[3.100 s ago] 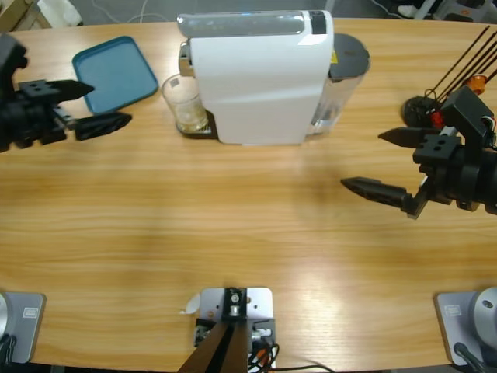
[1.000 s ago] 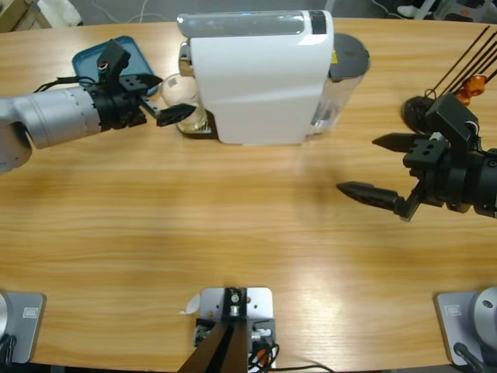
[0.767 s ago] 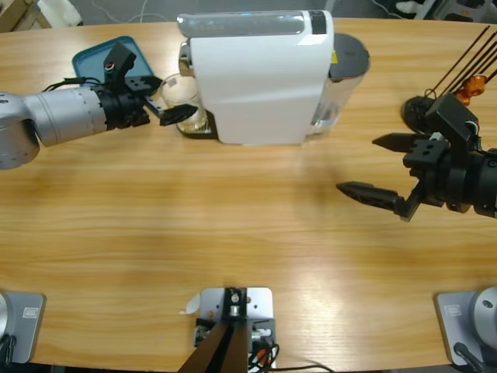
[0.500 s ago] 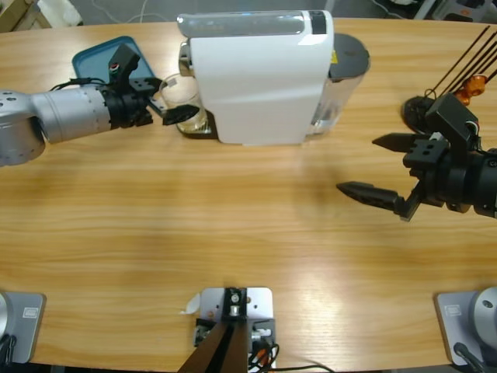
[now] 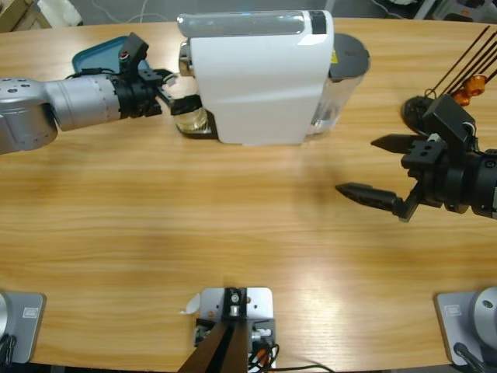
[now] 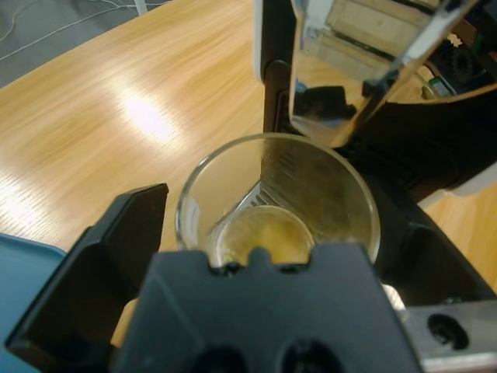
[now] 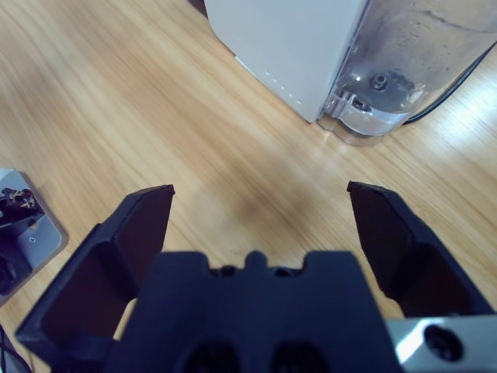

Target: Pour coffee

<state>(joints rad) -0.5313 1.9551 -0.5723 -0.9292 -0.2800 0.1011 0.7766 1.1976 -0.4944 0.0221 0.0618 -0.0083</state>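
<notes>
Nearest to us, the wooden table [image 5: 233, 233] lies bare in front, so neither arm has anything to work around. On our right, the right gripper [image 5: 380, 169] hangs over open wood with its jaws spread wide and nothing between them; we judge it is parked clear of the machine so the other arm has room. Farther back on our left, the left gripper [image 5: 180, 91] reaches in beside the white coffee machine [image 5: 260, 78], its jaws straddling the glass [image 6: 277, 203]. We cannot tell whether they press the glass or merely flank it. The glass stands upright on the machine's black drip tray [image 6: 435, 241], directly under the spout [image 6: 342, 85], which is why the coffee [image 6: 264, 237] sits in its bottom. Behind the arm lies a blue tray [image 5: 97, 54].
</notes>
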